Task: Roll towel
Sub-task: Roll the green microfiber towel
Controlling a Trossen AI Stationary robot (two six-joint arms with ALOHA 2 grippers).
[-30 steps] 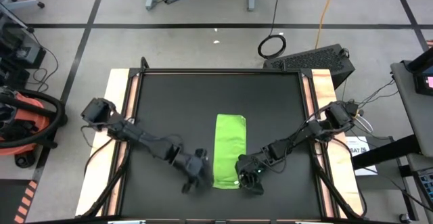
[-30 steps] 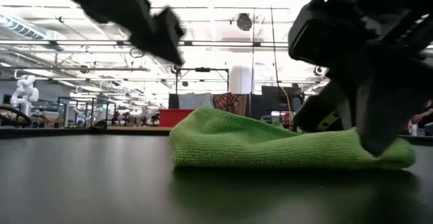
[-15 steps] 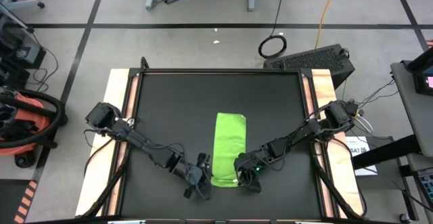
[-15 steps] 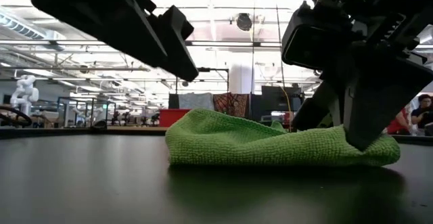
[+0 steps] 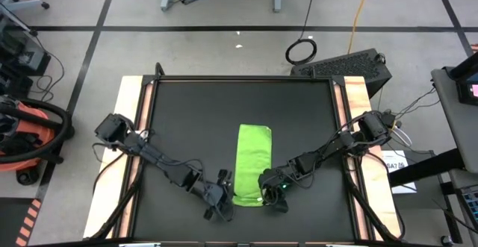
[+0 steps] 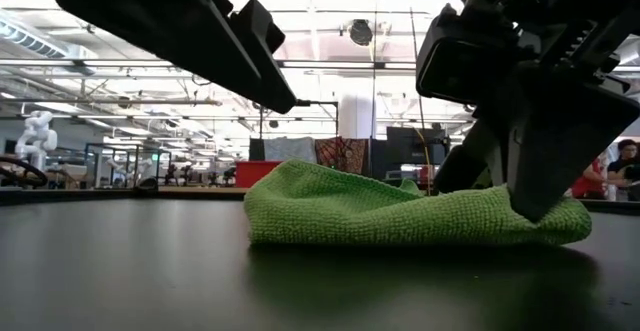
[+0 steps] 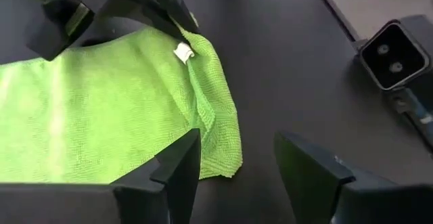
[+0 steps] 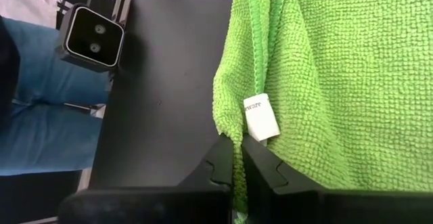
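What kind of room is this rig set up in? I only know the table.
Most likely a large robotics lab or workshop. The low view shows an open hall with strip lights and exposed ceiling ducting and a white robot figure far off. From above, cables and an orange vacuum lie on the taped concrete floor.

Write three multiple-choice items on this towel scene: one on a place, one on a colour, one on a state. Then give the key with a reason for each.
1. Where does the towel lie on the black mat?
A. At the far left corner
B. Toward the near edge, between the two grippers
C. Hanging off the right side

2. What colour is the towel?
A. Lime green
B. Red
C. White

3. How do the right gripper's jaws stand?
A. Wide open above the towel
B. Shut on the towel's edge
C. Shut on nothing, away from the towel

Key:
1 B, the high view shows the left gripper and the right gripper at its near corners.
2 A, every view shows it.
3 B, the right wrist view shows fabric pinched between them.
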